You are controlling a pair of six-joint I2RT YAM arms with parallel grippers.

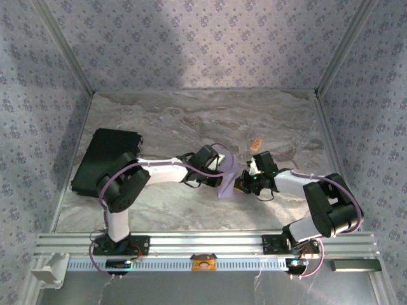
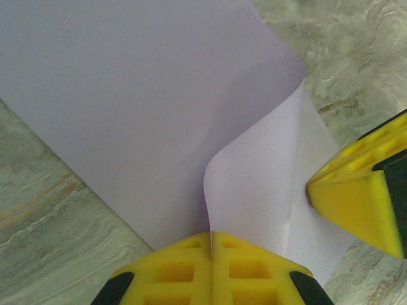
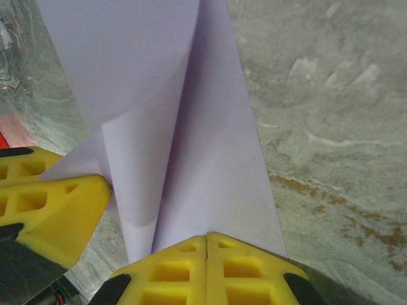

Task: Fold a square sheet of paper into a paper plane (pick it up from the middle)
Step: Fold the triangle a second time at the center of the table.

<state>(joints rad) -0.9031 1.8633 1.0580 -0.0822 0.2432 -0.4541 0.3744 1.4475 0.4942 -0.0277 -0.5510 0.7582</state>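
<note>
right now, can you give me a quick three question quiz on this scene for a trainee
1. True or false: the left claw is shut on the thin pale lavender paper sheet.
2. In the top view, where does the black rectangular pad lie on the marbled table? A) left side B) right side C) under the sheet
3. Which other claw pinches that sheet?

Key: 1 true. 2 A. 3 the right claw.
</note>
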